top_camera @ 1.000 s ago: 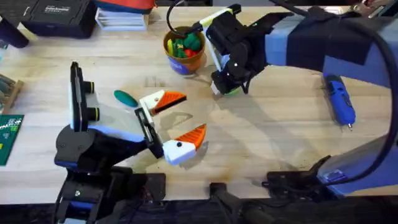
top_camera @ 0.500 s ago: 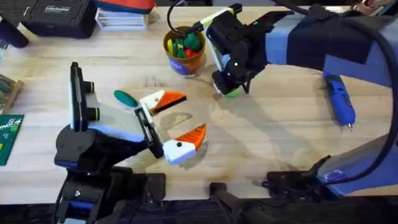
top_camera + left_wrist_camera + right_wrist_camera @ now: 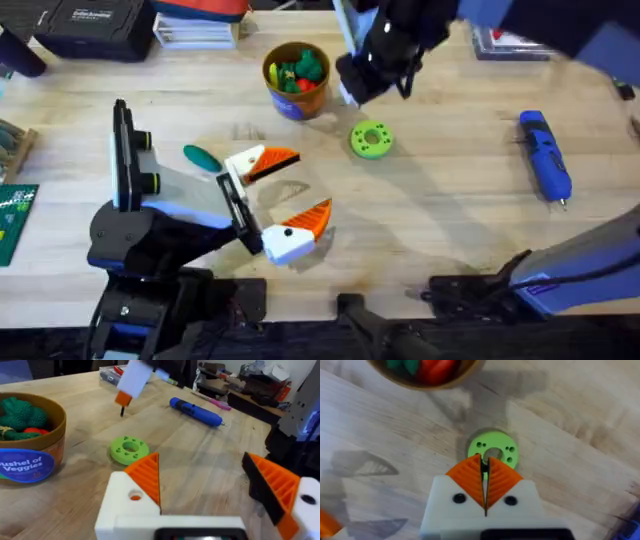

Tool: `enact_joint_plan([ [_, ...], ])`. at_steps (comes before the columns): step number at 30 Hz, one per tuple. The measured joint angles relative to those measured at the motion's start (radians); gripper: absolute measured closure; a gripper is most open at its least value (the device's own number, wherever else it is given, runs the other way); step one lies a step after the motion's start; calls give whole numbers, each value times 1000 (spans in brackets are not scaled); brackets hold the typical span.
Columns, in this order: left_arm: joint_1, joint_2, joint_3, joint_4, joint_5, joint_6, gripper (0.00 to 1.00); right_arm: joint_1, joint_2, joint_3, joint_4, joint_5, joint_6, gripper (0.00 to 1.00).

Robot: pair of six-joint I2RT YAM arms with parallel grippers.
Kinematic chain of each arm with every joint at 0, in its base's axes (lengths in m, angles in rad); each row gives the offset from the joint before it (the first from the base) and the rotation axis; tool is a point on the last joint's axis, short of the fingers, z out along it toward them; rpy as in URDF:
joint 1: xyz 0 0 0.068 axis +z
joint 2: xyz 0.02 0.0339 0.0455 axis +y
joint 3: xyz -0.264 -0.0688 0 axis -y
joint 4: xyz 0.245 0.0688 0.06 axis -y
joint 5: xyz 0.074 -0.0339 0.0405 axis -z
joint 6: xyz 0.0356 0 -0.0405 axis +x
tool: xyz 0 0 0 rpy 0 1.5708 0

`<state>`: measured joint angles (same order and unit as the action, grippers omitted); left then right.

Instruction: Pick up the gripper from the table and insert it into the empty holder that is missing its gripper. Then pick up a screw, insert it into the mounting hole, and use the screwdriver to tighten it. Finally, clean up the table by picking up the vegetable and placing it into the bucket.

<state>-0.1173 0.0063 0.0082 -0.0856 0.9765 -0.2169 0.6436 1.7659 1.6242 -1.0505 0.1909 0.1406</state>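
Left arm links: black housings with pale blue-white covers — a flat black plate stands along its side.
Left gripper (image 3: 215, 495): white blocky finger mounts, each with a small dark round screw hole; orange wedge pads, triangular, with ribbed faces.
Right arm links: dark casing with blue-violet panels.
Right gripper (image 3: 485, 476): white block body with two dark screw holes — two orange ribbed wedges meet at a thin dark seam.
Bases: black brackets and clamps along the near table edge.
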Motion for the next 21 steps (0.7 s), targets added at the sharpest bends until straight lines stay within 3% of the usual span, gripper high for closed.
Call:
enact_joint_plan([
  [9, 0, 0, 0, 0, 0, 30, 15, 142, -26, 204, -103, -52, -23, 996],
  [21, 0, 0, 0, -5, 2, 97, 15, 318, -26, 213, -57, -163, -29, 996],
])
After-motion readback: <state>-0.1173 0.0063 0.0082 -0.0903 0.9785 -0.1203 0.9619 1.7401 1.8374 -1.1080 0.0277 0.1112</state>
